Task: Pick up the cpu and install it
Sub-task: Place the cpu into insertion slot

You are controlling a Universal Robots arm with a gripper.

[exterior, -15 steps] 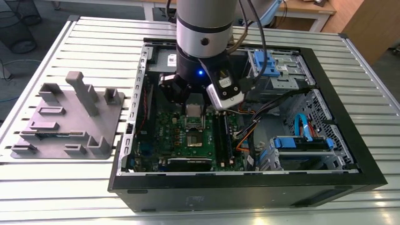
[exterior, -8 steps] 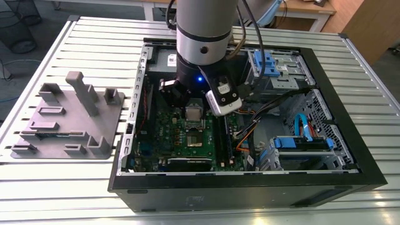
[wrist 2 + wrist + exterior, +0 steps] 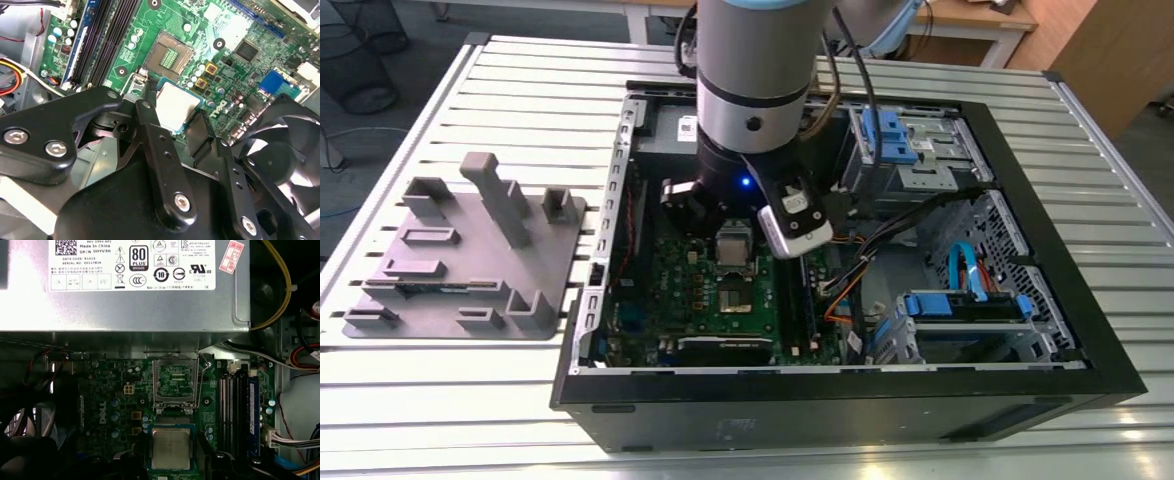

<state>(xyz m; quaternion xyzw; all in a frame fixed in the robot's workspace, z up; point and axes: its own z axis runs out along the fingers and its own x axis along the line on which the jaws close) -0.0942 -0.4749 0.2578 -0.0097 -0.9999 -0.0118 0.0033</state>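
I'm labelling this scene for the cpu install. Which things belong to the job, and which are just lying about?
Job: cpu, held in the fingers; open socket on the motherboard.
Lying about: grey fixture tray, fan, power supply.

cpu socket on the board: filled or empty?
Empty. The socket shows its bare contact grid; the cpu is beside it, gripped in the claw.

The arm (image 3: 750,60) is showing as a silver-grey tube ringed by a black band (image 3: 750,100), with a pale blue cap (image 3: 774,5) at twelve o'clock and a blue light (image 3: 744,183) glowing at six. Dark cables (image 3: 843,50) are trailing at three o'clock. In the second wrist view, the gripper (image 3: 175,112) is wearing matte black bars studded with socket-head screws (image 3: 181,201).
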